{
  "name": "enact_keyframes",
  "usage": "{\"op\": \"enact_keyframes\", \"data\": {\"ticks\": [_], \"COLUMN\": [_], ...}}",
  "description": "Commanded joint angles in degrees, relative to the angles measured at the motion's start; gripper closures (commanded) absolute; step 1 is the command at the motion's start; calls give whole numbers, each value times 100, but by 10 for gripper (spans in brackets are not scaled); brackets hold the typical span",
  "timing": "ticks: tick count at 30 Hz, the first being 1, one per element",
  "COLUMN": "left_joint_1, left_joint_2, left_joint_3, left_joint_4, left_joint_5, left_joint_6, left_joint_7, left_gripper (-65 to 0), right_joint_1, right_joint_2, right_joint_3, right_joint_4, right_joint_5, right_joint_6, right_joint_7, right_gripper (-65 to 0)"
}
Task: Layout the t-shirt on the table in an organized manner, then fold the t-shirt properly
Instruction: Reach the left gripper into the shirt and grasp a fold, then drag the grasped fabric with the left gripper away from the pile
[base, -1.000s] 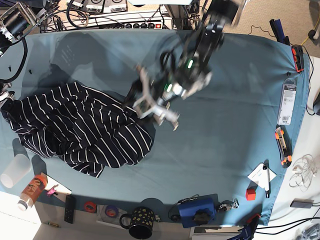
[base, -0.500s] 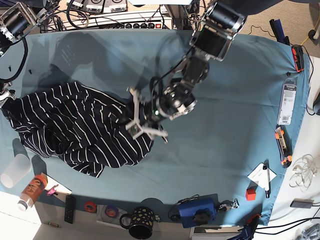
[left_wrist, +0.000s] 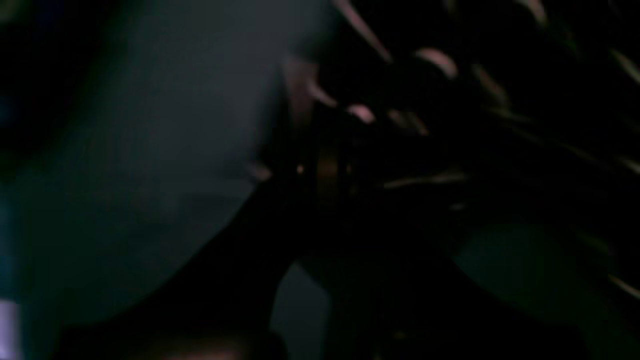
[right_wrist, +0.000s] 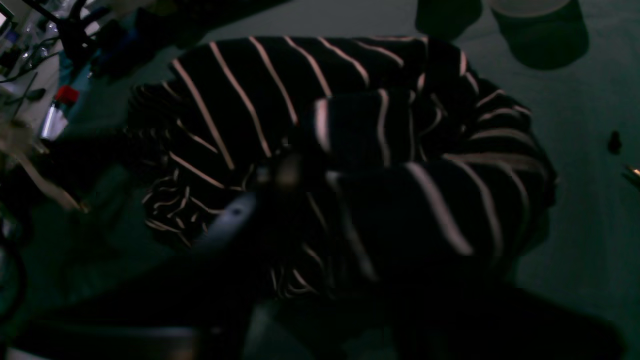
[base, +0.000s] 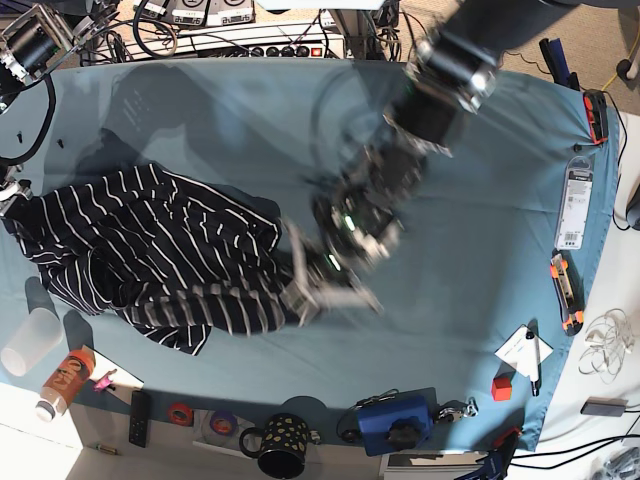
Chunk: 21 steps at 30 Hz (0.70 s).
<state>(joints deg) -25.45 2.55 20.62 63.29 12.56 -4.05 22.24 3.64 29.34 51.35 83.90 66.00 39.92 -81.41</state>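
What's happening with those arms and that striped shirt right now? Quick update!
Left claw shut at t-shirt hem. Right claw unclear. T-shirt crumpled on table, unfolded.

The t-shirt (base: 150, 255) lies bunched on the left half of the desk (base: 470, 250). The left claw (base: 305, 290) sits at its right edge. Along the desk's front edge stand a cup (base: 28, 340), a bottle (base: 62, 382) and a mug (base: 282, 445).

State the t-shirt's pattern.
Dark navy t-shirt with thin white stripes, clearest in the base view.
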Motion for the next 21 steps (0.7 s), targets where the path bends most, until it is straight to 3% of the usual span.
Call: {"op": "enact_keyframes", "data": {"ticks": [1, 5, 9, 14, 16, 18, 21], "left_joint_1": [-365, -1088, -1714, -2124, -2109, -2109, -2118], "left_joint_2": [-44, -409, -662, -669, -669, -614, -509], "left_joint_3": [-17, -24, -31, -55, -55, -55, -55], "left_joint_4": [109, 105, -81, -466, -463, -461, -323], "left_joint_5": [33, 31, 28, -313, -407, -619, -1069], "left_joint_6": [212, 557, 577, 557, 557, 579, 555], "left_joint_7": [-125, 175, 249, 396, 448, 901, 1742], "left_gripper": [0, 0, 0, -10, -198, -350, -370], "right_joint_1": [74, -33, -46, -46, -46, -48, -44], "right_joint_2": [164, 162, 164, 162, 162, 162, 162], "right_joint_3": [35, 35, 35, 35, 35, 35, 35], "right_joint_4": [74, 74, 74, 74, 74, 74, 74], "right_joint_5": [164, 192, 195, 275, 308, 313, 389], "right_joint_6": [8, 8, 8, 8, 8, 8, 8], "right_joint_7": [141, 141, 141, 141, 141, 141, 141], "right_gripper": [-193, -195, -195, -195, -195, -195, -195]}}
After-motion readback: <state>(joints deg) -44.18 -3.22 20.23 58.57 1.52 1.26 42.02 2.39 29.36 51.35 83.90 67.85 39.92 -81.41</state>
